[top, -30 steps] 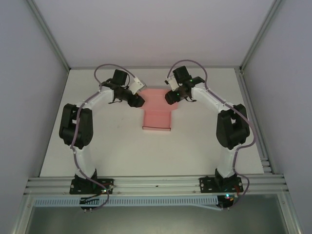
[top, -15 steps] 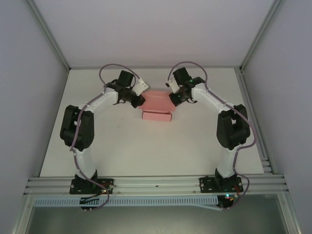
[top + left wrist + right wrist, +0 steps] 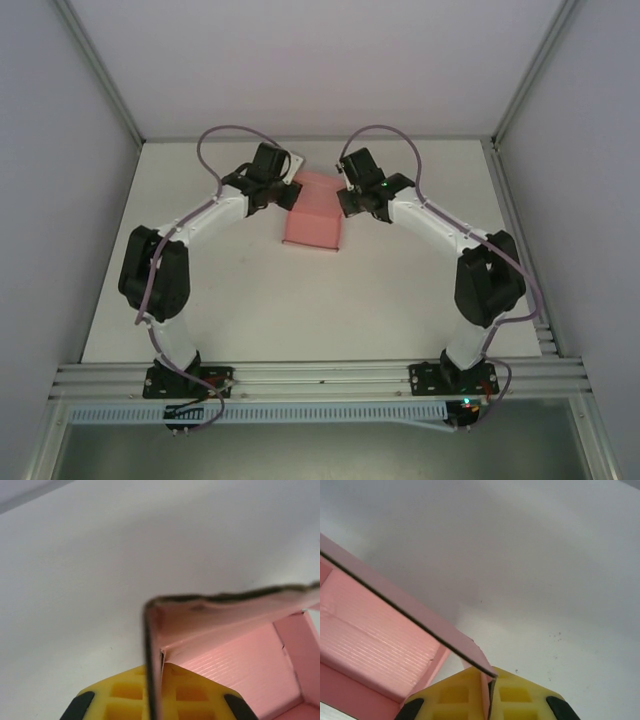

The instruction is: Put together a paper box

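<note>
Both arms are reaching in over the far half of the table (image 3: 300, 310), and the paper box (image 3: 312, 215) is sitting there, about midway between the table's left and right edges, pale pink against the white top. The left gripper (image 3: 288, 192) is pinching the box's left far corner. In the left wrist view its yellow pads (image 3: 125, 697) are pressing together on a thin upright edge of card, with the ribbed pink inside of the box opening out to the right of them. The right gripper (image 3: 345, 198) is doing the same on the opposite side. In its wrist view the right arm's pads (image 3: 515, 695) are closing on a slim pink wall whose dark cut edge is running up and away to the left, with the box's hollow lying below it. From above, the two grippers are facing each other across the box's far end, while the near end is pointing toward the table's near edge. Whether that near end is touching the table, I cannot tell.
</note>
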